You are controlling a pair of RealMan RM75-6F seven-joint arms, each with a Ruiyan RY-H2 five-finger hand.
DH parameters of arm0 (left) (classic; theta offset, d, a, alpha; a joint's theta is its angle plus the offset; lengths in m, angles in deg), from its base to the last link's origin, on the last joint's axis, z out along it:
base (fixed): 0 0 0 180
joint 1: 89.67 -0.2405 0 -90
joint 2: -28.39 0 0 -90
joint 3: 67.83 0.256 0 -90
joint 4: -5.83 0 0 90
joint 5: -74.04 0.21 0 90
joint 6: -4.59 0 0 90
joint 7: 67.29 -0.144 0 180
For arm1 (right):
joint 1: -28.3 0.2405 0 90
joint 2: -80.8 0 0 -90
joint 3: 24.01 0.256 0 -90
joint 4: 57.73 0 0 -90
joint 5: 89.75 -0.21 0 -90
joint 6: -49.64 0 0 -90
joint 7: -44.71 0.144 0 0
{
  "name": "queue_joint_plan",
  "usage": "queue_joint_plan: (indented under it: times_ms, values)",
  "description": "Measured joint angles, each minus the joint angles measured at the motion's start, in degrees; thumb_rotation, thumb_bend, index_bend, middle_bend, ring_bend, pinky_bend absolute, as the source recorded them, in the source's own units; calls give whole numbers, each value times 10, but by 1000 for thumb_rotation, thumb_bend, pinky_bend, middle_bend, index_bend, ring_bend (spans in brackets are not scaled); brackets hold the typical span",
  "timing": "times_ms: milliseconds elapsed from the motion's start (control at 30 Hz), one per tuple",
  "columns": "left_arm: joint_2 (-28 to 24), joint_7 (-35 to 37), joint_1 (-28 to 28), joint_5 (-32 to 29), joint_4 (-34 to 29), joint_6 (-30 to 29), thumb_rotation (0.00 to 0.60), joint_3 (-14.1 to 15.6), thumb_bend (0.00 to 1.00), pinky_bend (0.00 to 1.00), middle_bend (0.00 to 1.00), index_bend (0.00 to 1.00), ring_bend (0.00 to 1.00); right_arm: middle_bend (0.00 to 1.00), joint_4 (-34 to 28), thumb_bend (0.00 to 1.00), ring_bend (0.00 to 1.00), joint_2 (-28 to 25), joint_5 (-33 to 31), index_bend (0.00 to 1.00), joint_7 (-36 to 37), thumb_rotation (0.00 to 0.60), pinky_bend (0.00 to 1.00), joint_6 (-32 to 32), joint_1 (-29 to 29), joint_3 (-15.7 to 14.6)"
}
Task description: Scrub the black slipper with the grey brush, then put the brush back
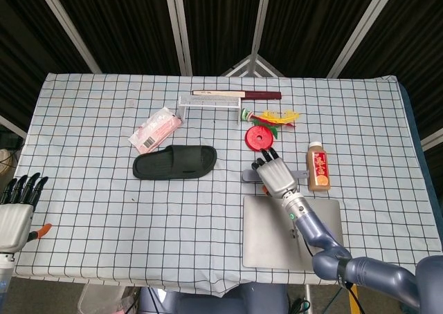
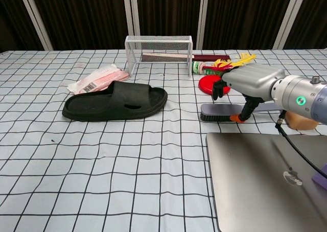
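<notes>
Nearest, at the desk's [image 1: 104, 210] front edge, the left hand [image 1: 15, 214] hangs idle with its fingers apart, holding nothing. The flat silver laptop [image 2: 265, 181] lies closed. Just beyond it, the right hand [image 2: 249, 83] arches over the long grey brush [image 2: 217, 111], fingers curled down around its handle; whether they grip it, I cannot tell. Left of the brush lies the black rubber slipper [image 2: 115, 101], sole down, its open toe pointing right.
</notes>
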Motion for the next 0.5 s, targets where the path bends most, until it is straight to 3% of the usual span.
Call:
queue_joint_plan:
  times_ms: [333,500]
  values:
    - [2,-6,2,-6,0,12,600,-2,69,6,26,0,19,310,22,346,102,3,-24,337,3,600,116,2,14,-13]
    - [3,-8,4,-9,0,19,600,-2,70,6,26,0,18,312,29,345,130,6,-28,337,10,600,171,1,19,-18]
